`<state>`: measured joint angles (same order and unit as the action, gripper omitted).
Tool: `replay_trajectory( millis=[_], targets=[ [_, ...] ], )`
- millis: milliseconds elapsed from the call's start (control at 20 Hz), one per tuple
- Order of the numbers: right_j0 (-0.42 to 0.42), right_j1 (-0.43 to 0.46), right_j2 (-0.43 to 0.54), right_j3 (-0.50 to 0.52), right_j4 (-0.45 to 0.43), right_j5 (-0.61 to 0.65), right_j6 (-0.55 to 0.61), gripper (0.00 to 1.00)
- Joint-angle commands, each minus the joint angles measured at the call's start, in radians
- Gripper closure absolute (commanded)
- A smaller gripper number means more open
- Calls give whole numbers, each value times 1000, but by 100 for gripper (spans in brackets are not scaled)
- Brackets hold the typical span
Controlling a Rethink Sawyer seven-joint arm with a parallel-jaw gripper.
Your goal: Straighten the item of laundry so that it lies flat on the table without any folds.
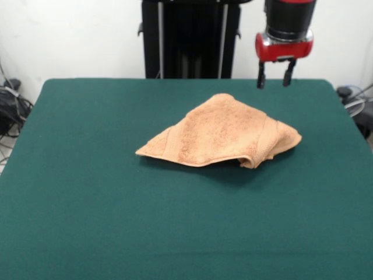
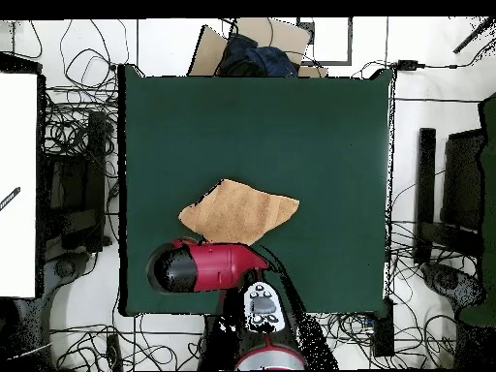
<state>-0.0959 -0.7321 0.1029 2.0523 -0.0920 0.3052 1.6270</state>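
The peach-tan towel (image 1: 221, 133) lies folded over into a rough triangle near the middle of the dark green table (image 1: 87, 192), with a bunched fold at its right corner and a lifted front edge. In the overhead view the towel (image 2: 242, 210) shows as an irregular patch on the table (image 2: 291, 126). My gripper (image 1: 273, 74) hangs open and empty above the table's far edge, behind and above the towel's right end. In the overhead view the red arm (image 2: 208, 265) covers the gripper and the towel's near edge.
The robot's black pedestal (image 1: 189, 38) stands behind the table. Cables and equipment (image 1: 10, 108) lie off the table's left side, more cables (image 1: 355, 99) off the right. Boxes (image 2: 254, 46) sit past the table's far edge in the overhead view.
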Motion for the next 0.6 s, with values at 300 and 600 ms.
replay_trajectory(
  millis=[300,600],
  targets=[
    [-25,25,117,-77,-13,66,48,0],
    [-23,22,113,-86,-16,72,50,0]
  ],
)
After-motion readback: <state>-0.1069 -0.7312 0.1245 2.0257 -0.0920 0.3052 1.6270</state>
